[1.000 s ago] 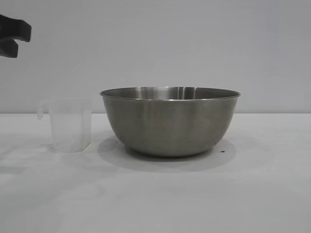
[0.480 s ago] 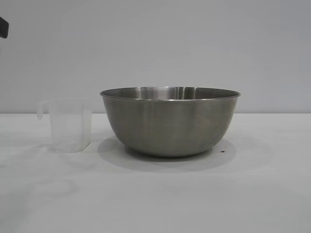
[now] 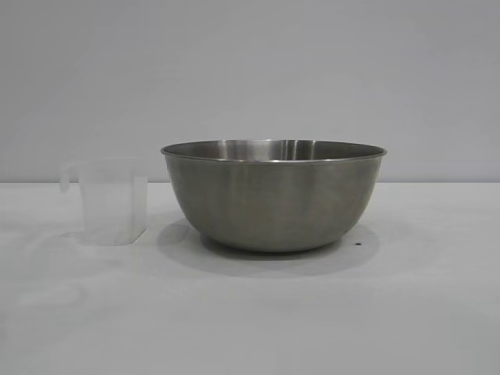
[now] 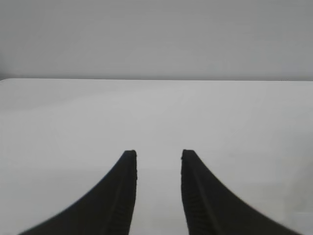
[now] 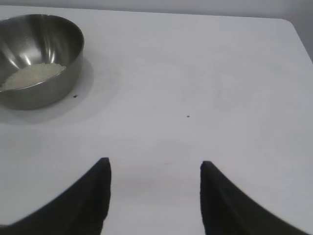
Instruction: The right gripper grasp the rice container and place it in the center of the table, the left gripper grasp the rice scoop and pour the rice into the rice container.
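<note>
The rice container (image 3: 273, 195), a wide steel bowl, stands upright in the middle of the white table (image 3: 250, 312). In the right wrist view the rice container (image 5: 39, 58) holds a heap of white rice (image 5: 33, 76). The rice scoop (image 3: 113, 201), a translucent cup with its handle turned away from the bowl, stands just left of it. My left gripper (image 4: 157, 155) is open over bare table, holding nothing. My right gripper (image 5: 154, 164) is open and empty too, well away from the bowl. Neither gripper shows in the exterior view.
A small dark speck (image 3: 358, 244) lies on the table beside the bowl's right side. The table's far edge and rounded corner (image 5: 288, 22) show in the right wrist view. Plain grey wall stands behind.
The left gripper, seen at the upper left edge of the exterior view a second ago, has drawn out of that view. Bowl and scoop have not moved.
</note>
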